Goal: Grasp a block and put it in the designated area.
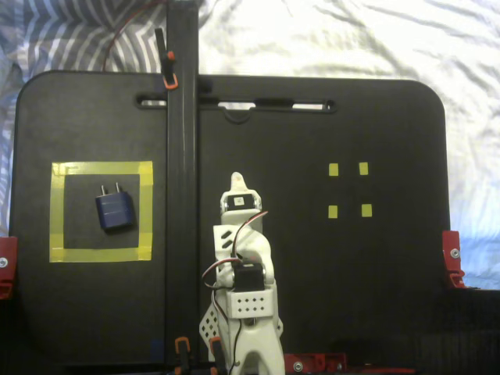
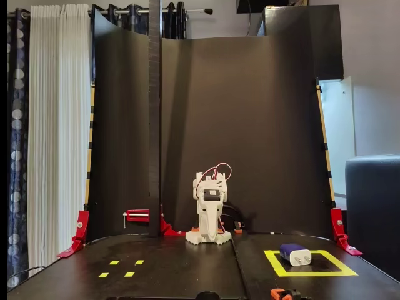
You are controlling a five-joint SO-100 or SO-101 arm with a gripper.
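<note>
The block (image 1: 114, 209) lies inside the designated area (image 1: 56, 211), near the left edge of the black board (image 1: 351, 297) in a fixed view from above (near the right edge in the fixed view from the front). Its prongs point toward the board's far edge. The gripper (image 1: 237, 184) is folded back over the arm's base at the board's near edge, well apart from the block; whether its jaws are spread or pressed together I cannot tell. Four small yellow markers (image 1: 348, 190) sit toward the opposite side.

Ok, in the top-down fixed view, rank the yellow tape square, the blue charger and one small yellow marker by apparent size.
1. Yellow tape square, largest.
2. Blue charger, lying inside it.
3. Small yellow marker, smallest.
</note>
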